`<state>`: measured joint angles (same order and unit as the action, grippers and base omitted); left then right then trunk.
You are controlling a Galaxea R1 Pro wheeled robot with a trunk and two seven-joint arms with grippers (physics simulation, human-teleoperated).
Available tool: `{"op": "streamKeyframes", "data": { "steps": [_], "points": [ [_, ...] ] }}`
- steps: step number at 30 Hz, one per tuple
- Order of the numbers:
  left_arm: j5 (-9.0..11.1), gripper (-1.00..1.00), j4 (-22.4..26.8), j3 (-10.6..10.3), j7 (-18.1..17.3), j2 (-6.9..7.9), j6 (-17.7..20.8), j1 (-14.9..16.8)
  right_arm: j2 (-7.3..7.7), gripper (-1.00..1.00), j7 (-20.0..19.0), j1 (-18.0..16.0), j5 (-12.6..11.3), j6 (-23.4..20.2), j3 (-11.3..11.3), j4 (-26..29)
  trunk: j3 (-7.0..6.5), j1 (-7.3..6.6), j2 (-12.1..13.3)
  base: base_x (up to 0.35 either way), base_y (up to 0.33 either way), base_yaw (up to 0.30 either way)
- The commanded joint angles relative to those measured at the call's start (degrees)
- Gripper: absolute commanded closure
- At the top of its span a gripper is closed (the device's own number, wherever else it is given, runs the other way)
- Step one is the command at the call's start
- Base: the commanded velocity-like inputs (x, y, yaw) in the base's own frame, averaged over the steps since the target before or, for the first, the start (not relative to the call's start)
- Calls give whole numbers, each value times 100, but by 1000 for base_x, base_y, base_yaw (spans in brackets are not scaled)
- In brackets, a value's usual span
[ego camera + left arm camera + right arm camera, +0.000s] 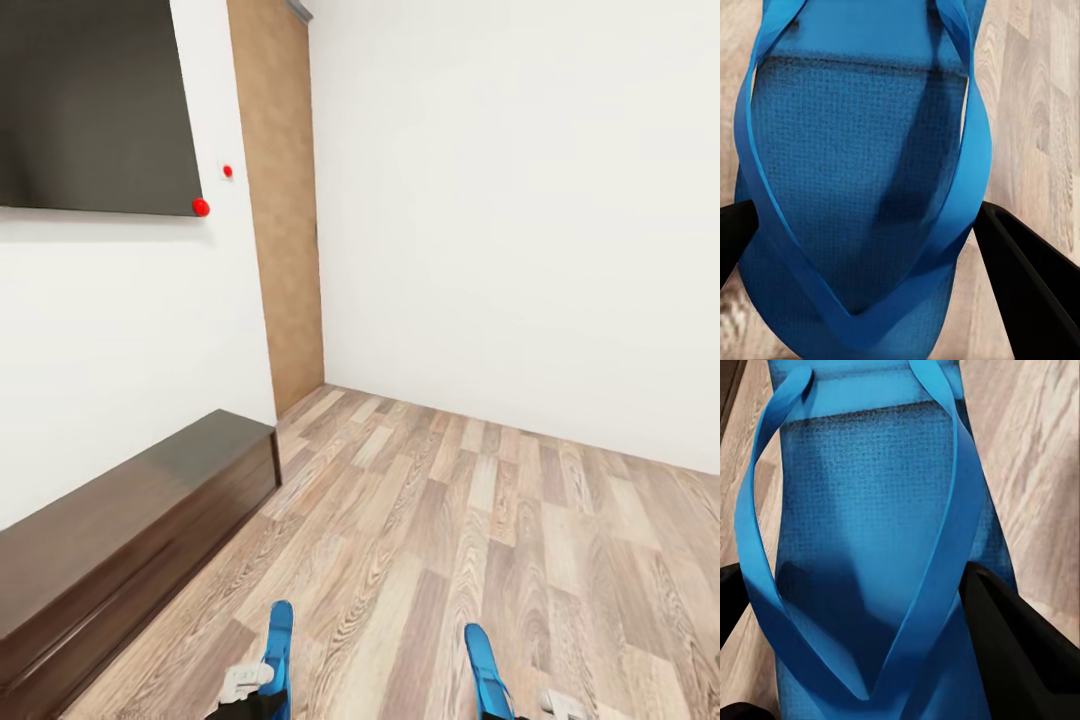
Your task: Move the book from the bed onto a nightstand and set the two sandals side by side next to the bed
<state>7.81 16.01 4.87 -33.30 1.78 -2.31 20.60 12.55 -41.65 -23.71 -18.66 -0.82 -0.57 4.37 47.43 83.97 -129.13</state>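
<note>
- Left tool (pixel 862 225) grips one blue sandal (pixel 855 150); right tool (pixel 862 600) grips the other sandal (pixel 870 510).
- Both are carried above the plank floor (pixel 480 520) near a long cabinet (pixel 130 520).
- Placing beside the bed, and the book, remain.

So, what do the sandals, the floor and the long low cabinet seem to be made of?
Sandals: likely foam or rubber, matte blue; the footbed shows a fine woven-like grain, and the straps look smooth, perhaps plastic.
Floor: wood-look planks, pale brown, with visible grain and seams; real wood or laminate, I cannot tell.
Cabinet: dark brown wood or veneer, with a slight sheen on top.
</note>
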Motion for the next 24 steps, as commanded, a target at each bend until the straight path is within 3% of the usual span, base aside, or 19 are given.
{"op": "streamKeyframes", "data": {
  "steps": [1, 24],
  "points": [
    [1, 100, -10, 32, -33, -2, -6, 6, 2, 100, -19, -2, -28, -14, -5, 0, 6, -1, -2, 0, 0, 292],
    [1, 100, -11, 32, -36, -2, -4, 7, 2, 100, -10, 0, -33, -12, -5, -2, 6, -1, -2, 0, 0, 293]
  ]
}}
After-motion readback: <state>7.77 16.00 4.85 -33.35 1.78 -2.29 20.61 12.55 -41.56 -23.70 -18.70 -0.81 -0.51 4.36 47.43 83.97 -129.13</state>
